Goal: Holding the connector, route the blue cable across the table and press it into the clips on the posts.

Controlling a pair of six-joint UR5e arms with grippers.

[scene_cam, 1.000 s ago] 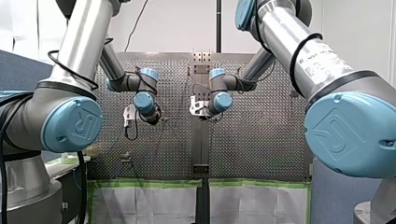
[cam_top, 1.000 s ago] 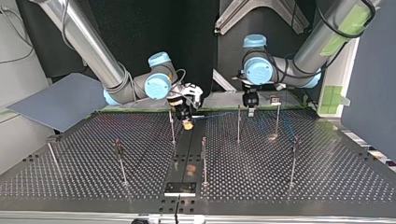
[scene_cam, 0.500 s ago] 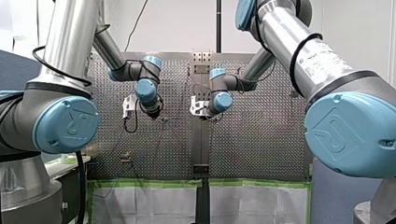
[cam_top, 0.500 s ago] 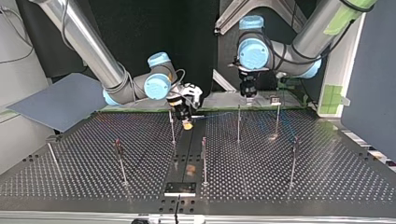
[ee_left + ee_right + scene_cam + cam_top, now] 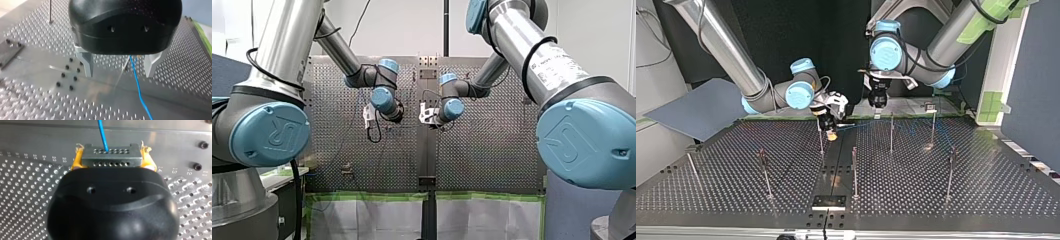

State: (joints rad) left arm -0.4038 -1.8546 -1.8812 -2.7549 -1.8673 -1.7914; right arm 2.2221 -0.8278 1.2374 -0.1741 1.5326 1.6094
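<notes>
Right wrist view first: what did my right arm's jaws have?
– They were closed on the connector (image 5: 110, 157), a grey metal block with rows of small holes, pinched between the yellow pads (image 5: 76, 157). The blue cable (image 5: 102, 132) left the connector's far face and ran away over the tabletop (image 5: 25, 195).

Where was that in the top view?
– At the far side of the tabletop, just left of the middle. My right arm (image 5: 726, 47) came in from that view's left. Its jaws hung low, close above the perforated plate and just beside a thin post (image 5: 821, 140).

And my left arm (image 5: 946, 42)?
– It came in from the view's right and stood higher, over the far edge, just left of a second post (image 5: 891, 132). The two arms' jaws were near each other but apart.

Were the left jaws holding anything?
– No. The left wrist view showed the two metal fingers (image 5: 86, 62) spread wide with nothing gripped. Under them, seen between the fingers, stood one post (image 5: 126, 67) with the cable running from its top and out past the fingers. Whether the cable sat in a clip there, I could not tell.

Anything else?
– Other posts (image 5: 854, 172) stood upright, well apart, nearer the top view's camera.
</notes>
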